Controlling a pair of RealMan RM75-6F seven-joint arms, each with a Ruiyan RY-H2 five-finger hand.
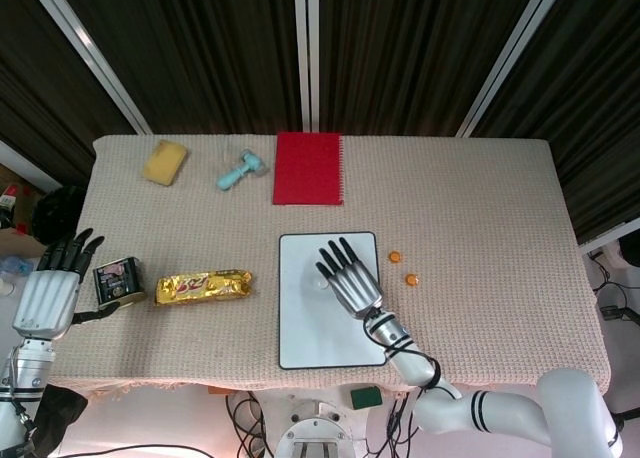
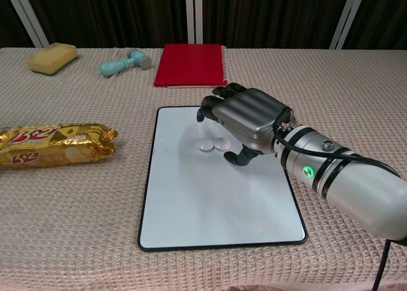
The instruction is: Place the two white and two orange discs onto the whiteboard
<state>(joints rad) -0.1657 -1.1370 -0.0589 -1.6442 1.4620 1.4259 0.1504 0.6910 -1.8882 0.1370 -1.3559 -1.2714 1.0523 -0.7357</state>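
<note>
Two white discs point(image 2: 206, 146) point(image 2: 221, 143) lie side by side on the upper half of the whiteboard point(image 2: 210, 202). My right hand point(image 2: 248, 119) hovers just above and to the right of them, fingers spread, holding nothing. From the head view this right hand point(image 1: 345, 276) covers the whiteboard's point(image 1: 310, 338) upper right, and only one white disc point(image 1: 321, 285) peeks out beside it. Two orange discs point(image 1: 394, 256) point(image 1: 411, 278) sit on the cloth right of the board. My left hand point(image 1: 55, 283) stays at the table's far left edge, fingers apart.
A tin can point(image 1: 118, 281) stands beside my left hand, with a gold snack packet point(image 1: 202, 285) to its right. At the back lie a yellow sponge point(image 1: 165, 163), a teal tool point(image 1: 240, 170) and a red notebook point(image 1: 309, 168).
</note>
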